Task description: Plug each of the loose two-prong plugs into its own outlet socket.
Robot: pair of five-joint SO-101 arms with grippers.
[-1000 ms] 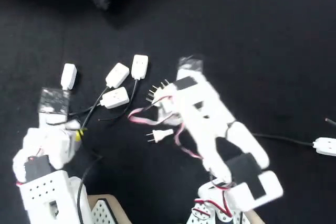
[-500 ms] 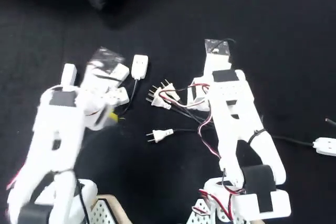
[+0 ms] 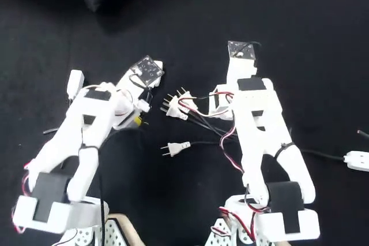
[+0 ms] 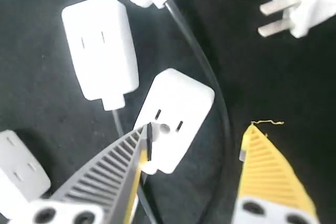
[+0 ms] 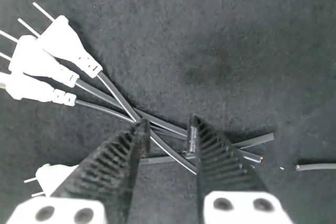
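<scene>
Left end effector (image 4: 200, 129): partly open and holding nothing. One finger is grey and ribbed, the other is yellow and wedge-shaped. It hangs over the group of sockets on the side of the plug bundle (image 3: 176, 105) nearer the left arm. The grey fingertip overlaps the edge of the holed socket (image 4: 176, 114), a rounded white plastic block with two slots and a round hole. A glossy black cord curves past this block. The two-slot socket (image 4: 100, 45), of the same smooth rounded shape, lies just beside it.

Right end effector (image 5: 167, 123): two dark ribbed fingers, moderately apart, nothing gripped. It sits on the other side of the plug bundle, with the tips over the black cords (image 5: 157, 129) that run from the bundle.

The plug bundle is three white moulded plugs, fanned out, each with thin bare metal prongs, none inserted. A single plug (image 3: 176, 148) of the same kind lies loose near the bundle, toward the arm bases.

The table (image 3: 288, 27) is covered in matt black, felt-like cloth. An edge socket (image 3: 357, 159) lies well apart from the bundle.
</scene>
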